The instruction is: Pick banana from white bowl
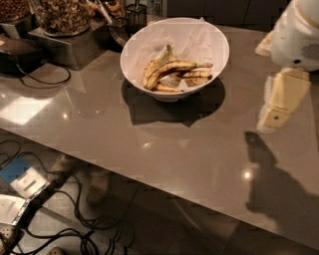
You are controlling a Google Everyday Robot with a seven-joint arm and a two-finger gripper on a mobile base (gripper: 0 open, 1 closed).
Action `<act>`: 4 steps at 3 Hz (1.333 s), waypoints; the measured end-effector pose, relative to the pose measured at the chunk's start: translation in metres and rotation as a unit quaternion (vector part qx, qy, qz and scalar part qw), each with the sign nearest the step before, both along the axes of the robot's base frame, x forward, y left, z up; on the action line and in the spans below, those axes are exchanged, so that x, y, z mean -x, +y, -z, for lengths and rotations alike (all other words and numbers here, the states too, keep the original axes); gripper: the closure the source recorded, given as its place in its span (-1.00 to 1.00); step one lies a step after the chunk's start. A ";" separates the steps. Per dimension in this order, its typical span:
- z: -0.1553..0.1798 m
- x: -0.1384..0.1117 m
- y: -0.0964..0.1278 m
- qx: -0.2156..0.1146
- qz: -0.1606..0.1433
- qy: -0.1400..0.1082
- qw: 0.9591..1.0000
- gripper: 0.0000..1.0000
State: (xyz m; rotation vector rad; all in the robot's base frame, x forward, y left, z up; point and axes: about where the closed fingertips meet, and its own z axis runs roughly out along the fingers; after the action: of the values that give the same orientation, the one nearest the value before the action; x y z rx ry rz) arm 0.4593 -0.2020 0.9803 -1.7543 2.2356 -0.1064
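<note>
Several other bananas (195, 76) crowd the banana (172, 68) in the white bowl (212, 45), so the tool (279, 102), off right above the counter (149, 144), open, may grab a wrong one.

A smooth, glossy grey-brown surface (164, 149) mirrors spots of lamp light. On it stands a white bowl (142, 47) with a smooth, faintly shiny wall, lined with what looks like crinkled white paper (202, 40). The banana (169, 68) inside has matt yellow skin streaked brown-black. At upper left is a clear glass jar of nuts (62, 15). The robot's hand (275, 115), matt cream plastic by its look, hangs over the surface's right side.
</note>
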 end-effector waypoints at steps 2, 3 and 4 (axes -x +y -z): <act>-0.003 -0.062 0.045 0.035 -0.054 0.023 0.998 -1.00; -0.006 -0.070 0.053 0.029 -0.057 0.006 0.998 -1.00; -0.019 -0.088 0.064 0.028 -0.059 -0.020 0.998 -1.00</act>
State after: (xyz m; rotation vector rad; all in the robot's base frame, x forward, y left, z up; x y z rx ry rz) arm 0.5478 -0.1385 0.9990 -1.8918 2.1161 -0.1790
